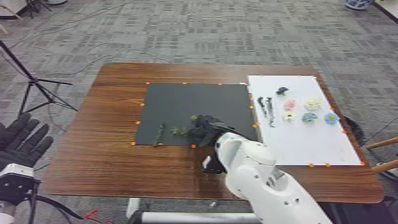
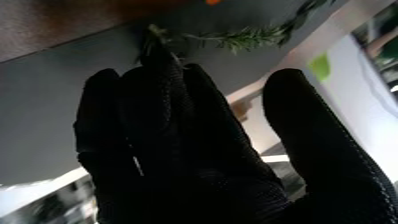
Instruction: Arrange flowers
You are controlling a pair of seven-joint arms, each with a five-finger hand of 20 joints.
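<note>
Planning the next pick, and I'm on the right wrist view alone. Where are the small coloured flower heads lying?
Observer: On the white rectangular sheet, right of the black rectangular sheet: pink, cream, teal and blue among them.
Operator: Copy. Anything between them and the black sheet?
Observer: Two long, thin dark pieces, side by side on the white sheet, near its left edge.
Operator: And the left robot hand, is it over the work?
Observer: No. The left robot hand is off the left side of the brown wooden table, fingers straight and spread.
</note>
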